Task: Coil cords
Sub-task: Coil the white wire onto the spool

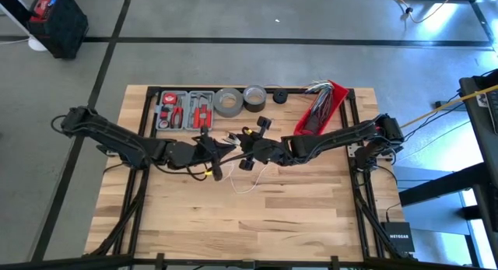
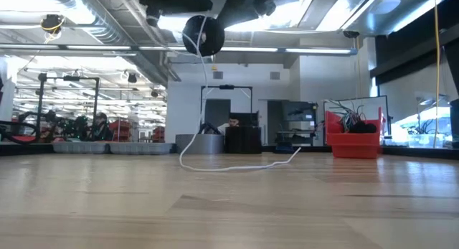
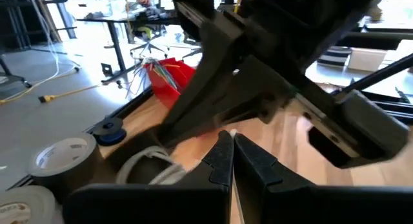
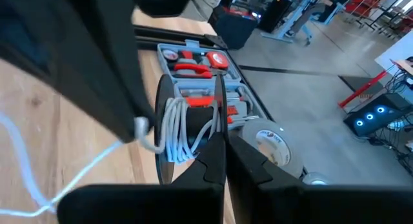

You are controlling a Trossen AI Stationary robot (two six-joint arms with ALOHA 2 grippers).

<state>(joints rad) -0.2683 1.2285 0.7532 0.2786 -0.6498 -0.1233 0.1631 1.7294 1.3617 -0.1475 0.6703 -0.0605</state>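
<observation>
The thin white cable hangs from a black round disc-shaped piece held above the table's middle. Its lower run lies slack on the wood. Several turns of it are wound on the disc piece. My right gripper is shut on that piece. My left gripper, just to the left of it, is shut on the cable. Both grippers meet at mid-table, above the wood. My left gripper pinches the white cable between its two fingertips, a short way from the disc piece; in the right wrist view the cable leaves the fingertips and drops slack to the table. My right gripper pinches the black disc piece by its rim, beside the wound turns, between its two fingers. The piece is lifted clear of the table, standing on edge, and the cable hangs below it.
Along the far edge stand a grey tool case, two grey tape rolls, a small black roll and a red bin of wires. Bare wood lies toward the near edge.
</observation>
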